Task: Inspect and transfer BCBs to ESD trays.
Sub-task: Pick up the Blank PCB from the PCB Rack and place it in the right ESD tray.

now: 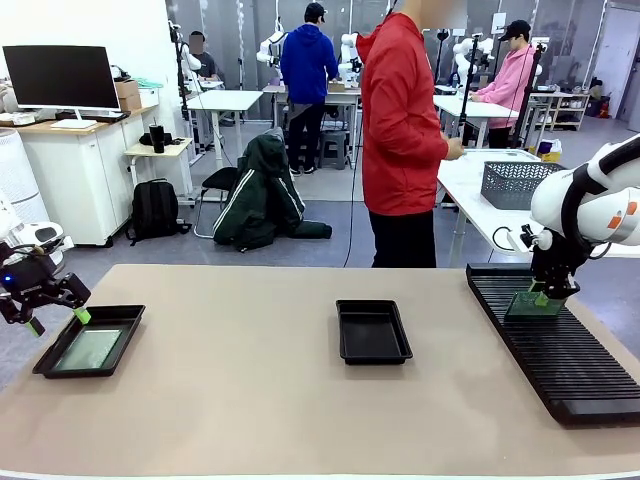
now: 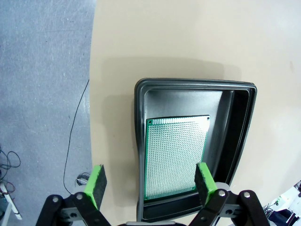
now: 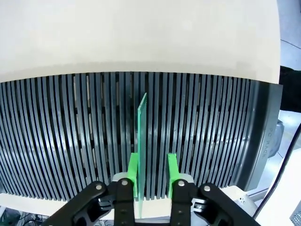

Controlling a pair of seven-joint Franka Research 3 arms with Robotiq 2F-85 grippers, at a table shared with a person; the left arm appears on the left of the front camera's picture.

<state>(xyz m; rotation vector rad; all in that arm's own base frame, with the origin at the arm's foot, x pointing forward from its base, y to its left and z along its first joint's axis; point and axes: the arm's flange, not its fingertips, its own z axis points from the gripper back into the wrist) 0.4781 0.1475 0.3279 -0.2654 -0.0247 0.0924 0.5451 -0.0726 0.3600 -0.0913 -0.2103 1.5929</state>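
Now | left hand (image 2: 150,181) spread above trayed BCB (image 2: 176,150) | right hand (image 3: 153,162) ajar astride racked BCB (image 3: 142,127)

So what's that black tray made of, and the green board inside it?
The tray looks like moulded plastic: smooth black walls, rounded corners, a dull sheen. The board seems to be stiff circuit-board material, maybe fibreglass: matte green, covered in rows of tiny holes.
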